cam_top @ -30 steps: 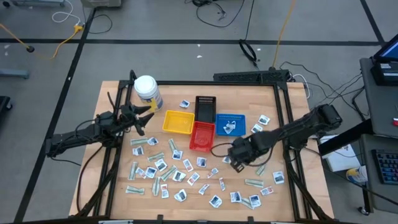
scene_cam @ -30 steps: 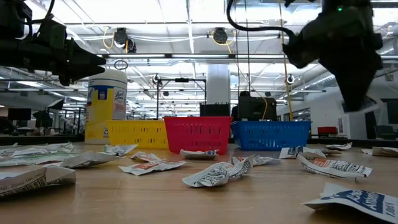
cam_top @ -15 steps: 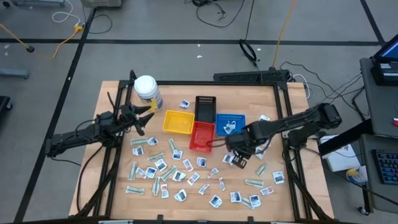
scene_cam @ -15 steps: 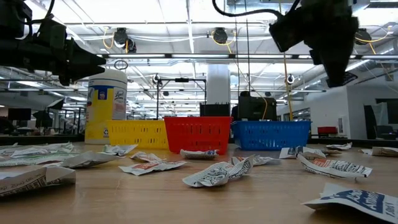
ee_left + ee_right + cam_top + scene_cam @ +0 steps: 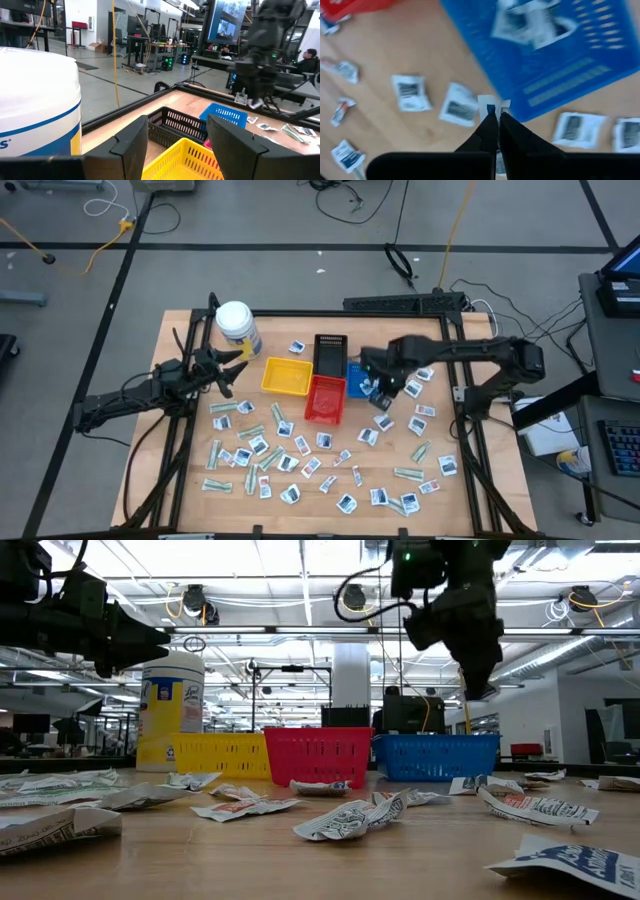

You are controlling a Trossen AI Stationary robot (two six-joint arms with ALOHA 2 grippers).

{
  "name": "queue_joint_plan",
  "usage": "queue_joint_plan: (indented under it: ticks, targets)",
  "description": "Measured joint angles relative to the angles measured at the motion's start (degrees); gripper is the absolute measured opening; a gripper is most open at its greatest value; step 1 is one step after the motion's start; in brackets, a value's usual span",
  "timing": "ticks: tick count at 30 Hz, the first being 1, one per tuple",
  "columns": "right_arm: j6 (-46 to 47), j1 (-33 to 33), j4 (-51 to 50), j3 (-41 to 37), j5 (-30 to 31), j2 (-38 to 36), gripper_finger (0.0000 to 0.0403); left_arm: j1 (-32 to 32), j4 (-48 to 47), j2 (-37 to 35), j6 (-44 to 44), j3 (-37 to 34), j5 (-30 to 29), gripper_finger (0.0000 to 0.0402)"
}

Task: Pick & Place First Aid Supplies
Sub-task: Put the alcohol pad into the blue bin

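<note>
Many small flat first aid packets (image 5: 270, 450) lie scattered over the wooden table. My right gripper (image 5: 383, 392) points down over the near right corner of the blue tray (image 5: 366, 370) and is shut on a small white packet with blue print (image 5: 493, 104). Two or three packets (image 5: 527, 22) lie inside the blue tray. At the table's left, beside the white jar (image 5: 236, 324), my left gripper (image 5: 177, 140) is held level and open, with nothing between its fingers. My right gripper pinches one edge of the small white packet (image 5: 492, 107) between its two fingertips, coming from above and pointing down. The packet sticks out just past the fingertips (image 5: 481, 693) and is lifted well clear of the table and the tray.
Yellow (image 5: 285, 376), red (image 5: 325, 398) and black (image 5: 330, 352) trays stand in a cluster left of the blue one. Loose packets (image 5: 425, 412) also lie to the right of the trays. A dark frame (image 5: 455, 380) runs along the table's sides.
My right gripper, still shut on the packet, has swung from the near right part of the table toward the far edge, rising a little and rolling about its own axis. It now hangs over the blue tray's near right corner.
</note>
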Motion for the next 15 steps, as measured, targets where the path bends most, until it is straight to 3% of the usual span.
queue_joint_plan:
  ticks: [8, 15]
  targets:
    - [-6.9, -8.7, 1.1, 0.0, 0.7, 0.3, 0.0002, 0.0, 0.0, 0.0, 0.0, 0.0, 0.0, 0.0209]
    - [-8.5, -9.3, 10.1, -5.1, 2.6, 3.2, 0.0002, 0.0, 0.0, 0.0, 0.0, 0.0, 0.0, 0.0209]
